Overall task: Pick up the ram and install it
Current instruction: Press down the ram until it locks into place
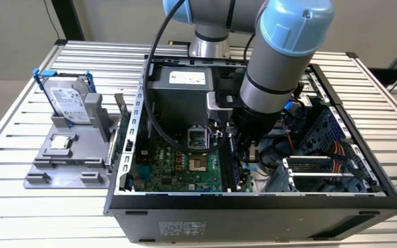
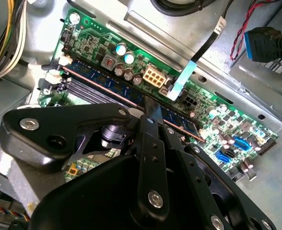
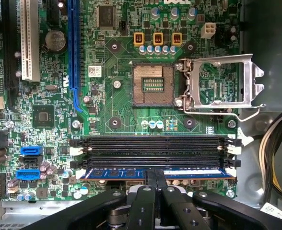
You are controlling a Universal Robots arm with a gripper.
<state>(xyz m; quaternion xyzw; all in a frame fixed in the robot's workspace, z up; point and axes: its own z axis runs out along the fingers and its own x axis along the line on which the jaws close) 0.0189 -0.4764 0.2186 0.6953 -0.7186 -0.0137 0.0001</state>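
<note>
We see the claw (image 3: 155, 178) down inside the open computer case (image 1: 254, 204), its two fingers squeezed together on the top edge of the ram (image 3: 193, 172). The ram stands on its edge in the slot nearest the claw on the green board (image 3: 117, 103). On the surface (image 1: 19, 124) beside the case, the hard drive (image 1: 67, 101) stands in a grey holder.

White printed labels are seen on the hard drive (image 1: 67, 98) standing in the grey holder on the surface, on the power supply (image 1: 186, 77) inside the computer case (image 1: 254, 217), and on the case's outer wall, but nothing on them can be made out. In the first wrist view a small white sticker (image 3: 95, 71) with fine print and white lettering are carried by the motherboard (image 3: 117, 103); the lettering at the board's top edge reads "DELL", but the sticker's characters are too small to be told. No print is made out on the ram (image 3: 193, 173).
</note>
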